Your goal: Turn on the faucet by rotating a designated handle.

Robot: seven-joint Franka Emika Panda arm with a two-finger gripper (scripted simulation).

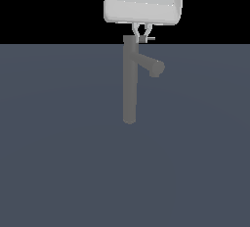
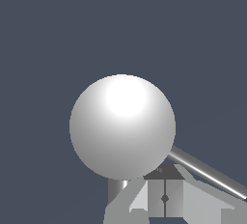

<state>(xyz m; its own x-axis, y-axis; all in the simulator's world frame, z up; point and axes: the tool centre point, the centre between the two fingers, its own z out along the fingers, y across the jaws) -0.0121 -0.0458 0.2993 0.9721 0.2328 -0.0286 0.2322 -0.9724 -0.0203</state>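
The faucet (image 1: 129, 81) is a tall grey column with a thick angled spout (image 1: 155, 68) pointing to the exterior view's right. The handle (image 1: 151, 38) is a thin light rod sticking out sideways from the faucet's top. My white gripper (image 1: 141, 37) hangs just above the faucet's top with its fingers drawn together, tips beside the handle's root. In the wrist view the round pale cap (image 2: 122, 126) fills the middle, the handle (image 2: 207, 172) runs out from under it, and my gripper (image 2: 165, 199) shows its fingers meeting at a seam right next to the rod.
A flat dark blue-grey floor (image 1: 58, 162) lies all around the faucet. Black background sits behind my gripper's body (image 1: 141, 3).
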